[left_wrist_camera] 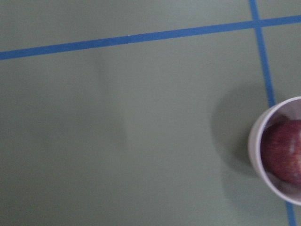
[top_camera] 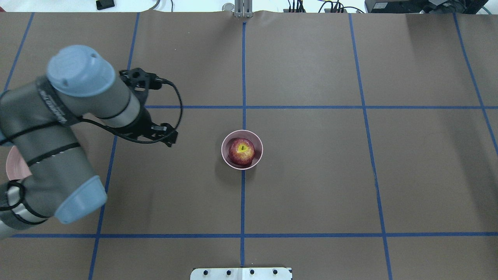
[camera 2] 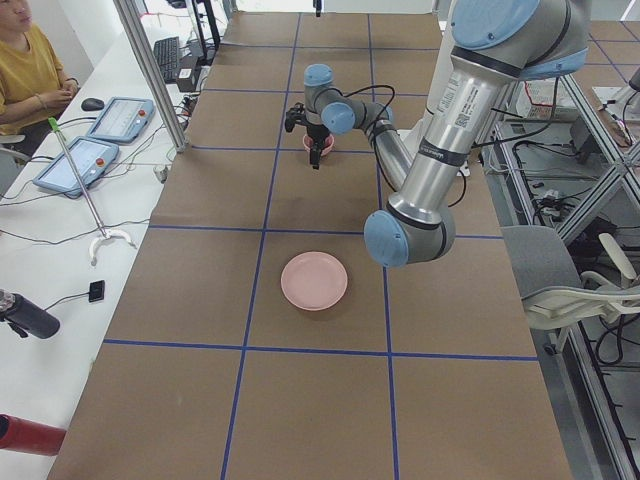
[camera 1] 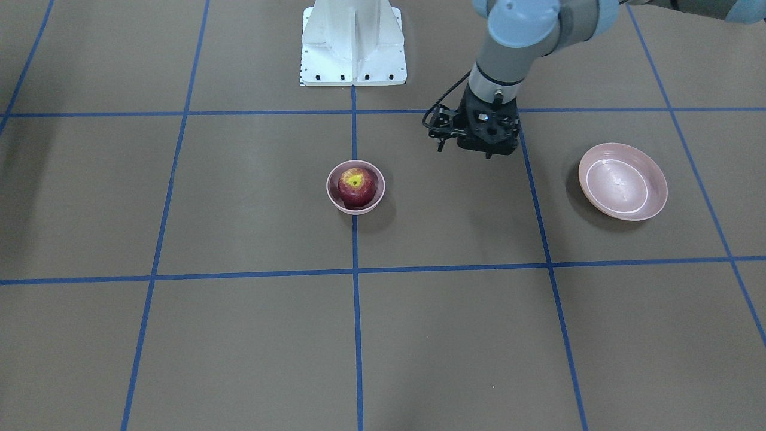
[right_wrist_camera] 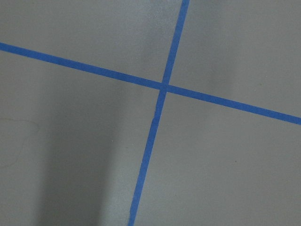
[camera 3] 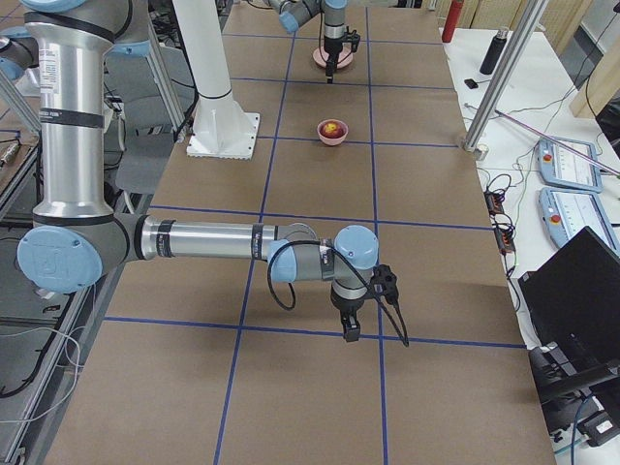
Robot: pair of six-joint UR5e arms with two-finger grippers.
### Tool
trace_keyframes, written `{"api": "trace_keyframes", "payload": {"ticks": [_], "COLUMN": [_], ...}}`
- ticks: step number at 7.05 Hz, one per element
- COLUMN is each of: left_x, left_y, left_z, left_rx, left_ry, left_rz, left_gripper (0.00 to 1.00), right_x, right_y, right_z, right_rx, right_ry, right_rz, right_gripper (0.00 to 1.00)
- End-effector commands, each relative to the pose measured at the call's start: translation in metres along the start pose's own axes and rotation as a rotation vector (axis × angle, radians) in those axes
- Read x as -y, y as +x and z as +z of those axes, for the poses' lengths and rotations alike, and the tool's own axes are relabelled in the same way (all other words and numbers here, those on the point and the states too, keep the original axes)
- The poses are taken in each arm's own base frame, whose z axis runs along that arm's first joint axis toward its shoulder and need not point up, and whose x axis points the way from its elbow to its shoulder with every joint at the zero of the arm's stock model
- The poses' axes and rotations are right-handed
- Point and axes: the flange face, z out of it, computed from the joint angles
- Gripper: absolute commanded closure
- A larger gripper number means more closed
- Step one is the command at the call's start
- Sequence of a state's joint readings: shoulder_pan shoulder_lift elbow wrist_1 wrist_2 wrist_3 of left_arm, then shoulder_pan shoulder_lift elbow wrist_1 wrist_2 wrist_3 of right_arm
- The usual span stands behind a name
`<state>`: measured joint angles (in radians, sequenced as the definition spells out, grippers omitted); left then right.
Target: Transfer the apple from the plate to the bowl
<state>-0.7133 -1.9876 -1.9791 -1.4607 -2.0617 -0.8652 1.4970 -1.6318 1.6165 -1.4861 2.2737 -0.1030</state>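
The dark red apple (camera 1: 357, 186) sits inside the small deep pink bowl (camera 1: 333, 196) at the table's middle; both also show in the overhead view, apple (top_camera: 241, 151) in bowl (top_camera: 226, 157). The wide pink plate (camera 1: 622, 190) lies empty to the robot's left. My left gripper (camera 1: 488, 149) hangs above the table between bowl and plate, apart from both; it is open. The left wrist view shows the apple (left_wrist_camera: 284, 151) in the bowl (left_wrist_camera: 256, 141) at its right edge. My right gripper (camera 3: 351, 327) shows in the exterior right view and at the top edge of the left one, far from the bowl.
The brown table is marked with blue tape lines (camera 1: 354, 311). The white robot base (camera 1: 353, 45) stands behind the bowl. An operator (camera 2: 30, 70) sits beside the table's far side with tablets and cables.
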Motion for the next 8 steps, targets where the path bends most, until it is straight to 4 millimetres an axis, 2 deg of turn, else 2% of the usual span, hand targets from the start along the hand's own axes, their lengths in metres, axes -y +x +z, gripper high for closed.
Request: {"api": "trace_keyframes", "payload": {"ticks": [1,3,5,6,7,8], "left_x": [-0.008,-0.023,-0.043,-0.069,-0.096,-0.124], "left_y": [-0.153,-0.296,-0.419,-0.473,-0.518,-0.546], "left_z": [-0.037,-0.061,-0.07,-0.064,-0.071,-0.08], "left_rx": [0.039,0.114,0.089,0.057,0.058,0.052], "left_ry": [-0.021,-0.026,-0.059,-0.085,-0.08,-0.067], "left_rz": [0.076,0.119,0.094,0.099,0.07,0.07], "left_gripper": [0.02,0.02,0.02,0.02,0.02,0.02], "right_x": [-0.007,-0.01,-0.011,-0.011,-0.011,-0.011], "right_y": [0.01,0.013,0.014,0.014,0.015,0.015], "right_z": [0.001,0.004,0.005,0.006,0.007,0.007], "right_rx": [-0.004,-0.002,-0.002,0.001,0.001,0.003], "right_ry": [-0.002,-0.007,-0.009,-0.01,-0.011,-0.011], "right_rz": [0.065,0.076,0.078,0.08,0.081,0.08], "right_gripper": [0.0,0.0,0.0,0.0,0.0,0.0]}}
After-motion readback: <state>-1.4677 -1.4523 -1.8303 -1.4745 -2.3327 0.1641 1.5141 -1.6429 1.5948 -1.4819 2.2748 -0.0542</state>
